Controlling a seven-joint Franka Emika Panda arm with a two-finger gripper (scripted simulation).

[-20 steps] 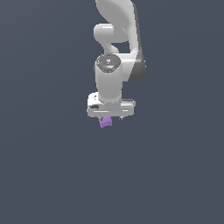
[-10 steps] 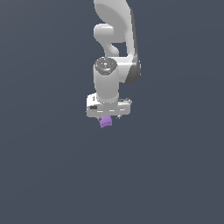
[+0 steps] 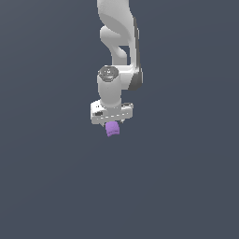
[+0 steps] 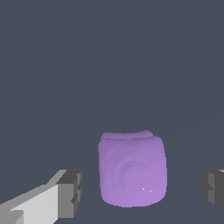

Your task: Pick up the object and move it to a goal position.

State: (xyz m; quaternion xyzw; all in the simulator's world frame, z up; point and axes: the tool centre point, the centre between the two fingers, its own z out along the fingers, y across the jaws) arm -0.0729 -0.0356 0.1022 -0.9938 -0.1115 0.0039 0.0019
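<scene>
Pincer (image 3: 111, 122) spread wide, gripping nothing | purple object (image 4: 132, 169) lay between the fingers (image 4: 70, 194), clear of both, lower centre of wrist frame | risk: off-centre closing could have nudged or tilted it loose

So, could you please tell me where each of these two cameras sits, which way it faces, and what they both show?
Exterior view: off the arm, its position not on record, facing the white arm whose pincer hangs over the purple block.
Wrist view: on the wrist, looking along the pincer at the block; only two grey fingertips show, apart from the block.
Shared: the block, the pincer and the plain dark grey ground.
</scene>
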